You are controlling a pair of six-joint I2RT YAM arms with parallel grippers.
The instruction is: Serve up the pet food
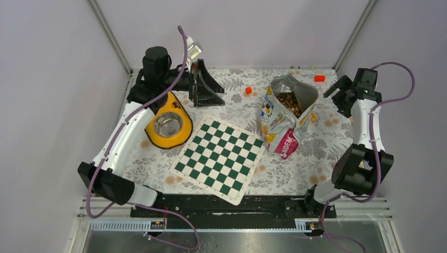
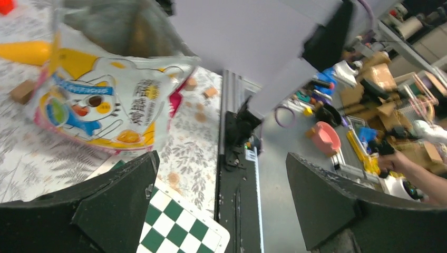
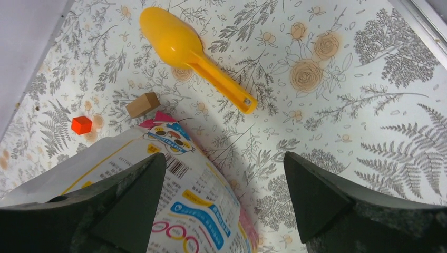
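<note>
Cloth [image 1: 316,142] printed with grey ferns and pale roses covers the desk [image 1: 242,240]. At 3 o'clock of its middle is a glossy, crumpled bag [image 1: 279,129], white with pink and yellow print. Its top is torn open and a silvery lining shows inside. The pet food [image 1: 289,103] lies in that open mouth, at the bag's 12 o'clock end. It is a loose heap of small brown and tan pellets, rough and matte against the foil.

A flat board [image 1: 219,158] of green and white squares lies cornerwise at 6 o'clock of the desk. At its 10 o'clock sits a rounded yellow plastic bowl [image 1: 168,125] with a shiny steel cup set in it, partly under the left arm.

Seen from the right wrist, a smooth yellow plastic scoop [image 3: 190,50] lies on the cloth at 12 o'clock of the bag. It has an oval cup and a straight, flat handle. A plain wooden block [image 3: 143,104] rests between scoop and bag, just beside the bag's edge, and a small red cube [image 3: 81,125] lies at the block's 8 o'clock.

The left hand [image 2: 221,158] has its dark, grainy wedge-shaped fingers spread wide with nothing between them. The right hand [image 3: 224,157] is equally wide and holds nothing, and from above it is apart from the bag at its 3 o'clock.
</note>
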